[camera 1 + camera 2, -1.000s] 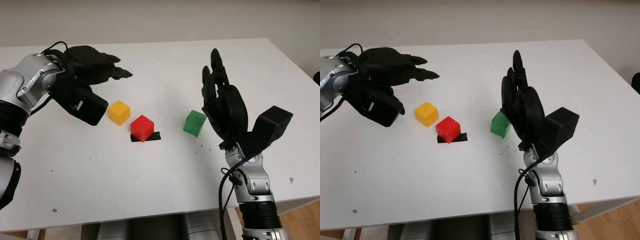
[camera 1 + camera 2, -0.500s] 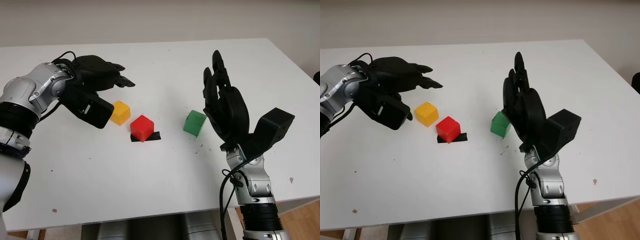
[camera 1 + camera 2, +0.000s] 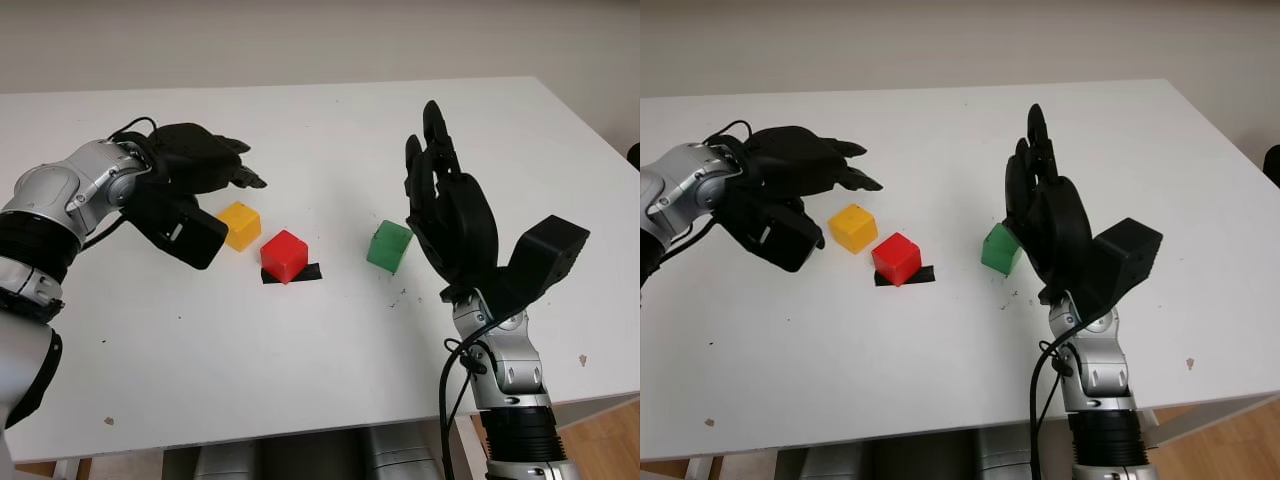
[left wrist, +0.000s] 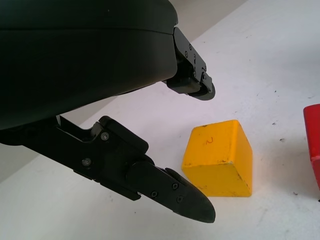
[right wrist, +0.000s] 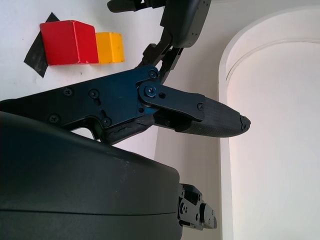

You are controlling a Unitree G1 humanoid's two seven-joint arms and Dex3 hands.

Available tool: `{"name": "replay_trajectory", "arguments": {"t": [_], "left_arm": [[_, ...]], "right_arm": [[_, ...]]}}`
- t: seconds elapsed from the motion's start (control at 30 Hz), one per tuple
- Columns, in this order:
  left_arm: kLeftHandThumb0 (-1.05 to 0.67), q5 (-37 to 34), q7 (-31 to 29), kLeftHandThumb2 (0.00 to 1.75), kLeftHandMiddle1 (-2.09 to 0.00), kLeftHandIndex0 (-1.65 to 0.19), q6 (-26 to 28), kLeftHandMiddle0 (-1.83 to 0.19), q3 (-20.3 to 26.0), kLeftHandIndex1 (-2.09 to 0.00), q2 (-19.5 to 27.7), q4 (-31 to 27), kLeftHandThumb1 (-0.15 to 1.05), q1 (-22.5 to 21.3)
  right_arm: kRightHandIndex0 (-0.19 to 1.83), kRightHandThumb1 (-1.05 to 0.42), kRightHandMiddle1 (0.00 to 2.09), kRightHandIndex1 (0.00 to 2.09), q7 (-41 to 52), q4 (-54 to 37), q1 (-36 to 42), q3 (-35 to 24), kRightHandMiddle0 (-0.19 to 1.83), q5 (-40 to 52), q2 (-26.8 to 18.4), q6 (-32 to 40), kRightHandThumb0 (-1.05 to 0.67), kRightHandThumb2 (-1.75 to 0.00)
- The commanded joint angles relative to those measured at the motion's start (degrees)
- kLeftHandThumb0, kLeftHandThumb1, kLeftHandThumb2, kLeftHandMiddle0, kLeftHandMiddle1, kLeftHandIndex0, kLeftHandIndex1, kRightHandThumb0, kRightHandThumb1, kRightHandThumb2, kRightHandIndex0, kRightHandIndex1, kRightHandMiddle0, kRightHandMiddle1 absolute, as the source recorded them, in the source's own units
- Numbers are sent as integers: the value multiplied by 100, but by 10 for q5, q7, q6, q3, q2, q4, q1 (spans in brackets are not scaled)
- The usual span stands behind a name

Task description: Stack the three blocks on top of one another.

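**Left hand poised over the yellow block, nothing stacked yet**

Three blocks sit apart on the white table (image 3: 330, 380). The yellow block (image 3: 239, 225) lies left of centre in the head views, the red block (image 3: 285, 256) just to its lower right on a patch of black tape (image 3: 305, 272), and the green block (image 3: 389, 246) further right, well apart from the other two.

The left hand (image 3: 195, 165) is in the upper left of the frame, holding nothing, its fingers (image 4: 172, 192) wide enough to take a block between them. The yellow block lies just below and slightly left of the fingertips, near but not touching; in the left wrist view it sits beside the lower finger, in the opening between the digits. A cube has no long axis to line up with, so the approach turns mainly on bringing the hand down and slightly towards the block's flat faces.

The right hand (image 3: 447, 215) stands upright at centre right, empty and open, with the green block just to its left, near the palm.

By position, the left hand is nearer the yellow and the right nearer the green. The red block on the tape looks like the likely base.
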Motion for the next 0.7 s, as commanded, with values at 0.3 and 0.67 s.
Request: {"name": "replay_trajectory", "arguments": {"t": [0.3, 0.67], "left_arm": [[-69, 4, 14, 6, -5, -44, 10, -9, -11, -7, -16, 22, 85, 5], [-70, -4, 22, 6, -6, -46, 11, -10, -15, -7, -28, 51, 88, 5]], "right_arm": [[-19, -105, 0, 0, 4, -16, 4, -4, -19, 6, -5, 5, -73, -65], [-19, -105, 0, 0, 3, -23, 7, -6, -19, 7, -4, 8, -73, -65]]}}
